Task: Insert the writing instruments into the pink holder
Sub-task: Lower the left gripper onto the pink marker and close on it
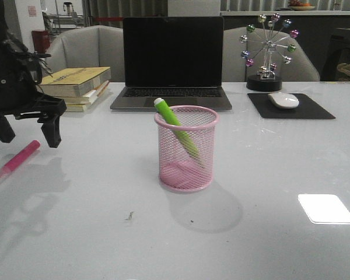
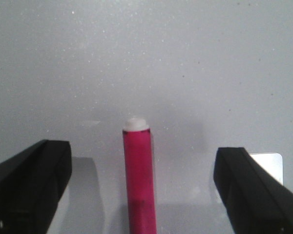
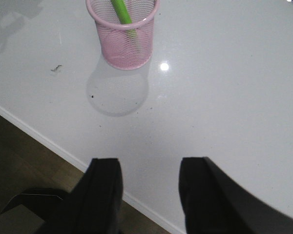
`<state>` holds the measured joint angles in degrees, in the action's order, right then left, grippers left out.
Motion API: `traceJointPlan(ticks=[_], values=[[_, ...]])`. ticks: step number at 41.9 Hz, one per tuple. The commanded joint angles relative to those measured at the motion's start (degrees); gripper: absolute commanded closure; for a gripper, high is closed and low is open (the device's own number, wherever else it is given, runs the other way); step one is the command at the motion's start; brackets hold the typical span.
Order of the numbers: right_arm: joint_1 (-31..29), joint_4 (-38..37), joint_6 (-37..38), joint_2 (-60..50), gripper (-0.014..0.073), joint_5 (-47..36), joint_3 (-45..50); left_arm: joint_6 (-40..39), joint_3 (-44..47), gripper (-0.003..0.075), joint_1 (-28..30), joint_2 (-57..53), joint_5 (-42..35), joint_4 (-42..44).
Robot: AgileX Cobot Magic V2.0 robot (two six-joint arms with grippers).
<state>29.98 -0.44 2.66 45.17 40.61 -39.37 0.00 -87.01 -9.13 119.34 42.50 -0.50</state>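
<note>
Pink marker [image 2: 138, 180] between wide-open left gripper [image 2: 141, 187]

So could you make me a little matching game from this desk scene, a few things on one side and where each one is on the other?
Things:
1. green highlighter
2. pink highlighter
3. white mouse
4. left gripper

Places:
A. on the dark pad, right of the laptop
B. leaning inside the pink holder
C. open, above the pink highlighter
D. lying flat on the table, at its left side

Pairs: 1-B, 2-D, 3-A, 4-C
</note>
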Motion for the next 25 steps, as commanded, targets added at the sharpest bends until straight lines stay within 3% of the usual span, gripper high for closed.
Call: traceJointPlan(ticks=[1,13,16,25], values=[[-0.2,-0.2,-0.2,-0.5,0.019,-3.4,-1.7,-0.4,-3.2,0.0085,0.1,-1.9,-1.7,0.0],[-0.2,-0.2,-0.2,-0.5,0.019,-3.4,-1.5,-0.4,-3.3,0.0095,0.1,-0.7,0.2,0.0],[-0.2,-0.2,-0.2,-0.5,0.019,-3.4,-1.5,-0.4,-3.3,0.0139,0.1,-0.7,1.1,0.0],[-0.2,-0.2,-0.2,-0.5,0.019,-3.4,-1.5,-0.4,-3.3,0.0366,0.1,-0.7,1.5,0.1]])
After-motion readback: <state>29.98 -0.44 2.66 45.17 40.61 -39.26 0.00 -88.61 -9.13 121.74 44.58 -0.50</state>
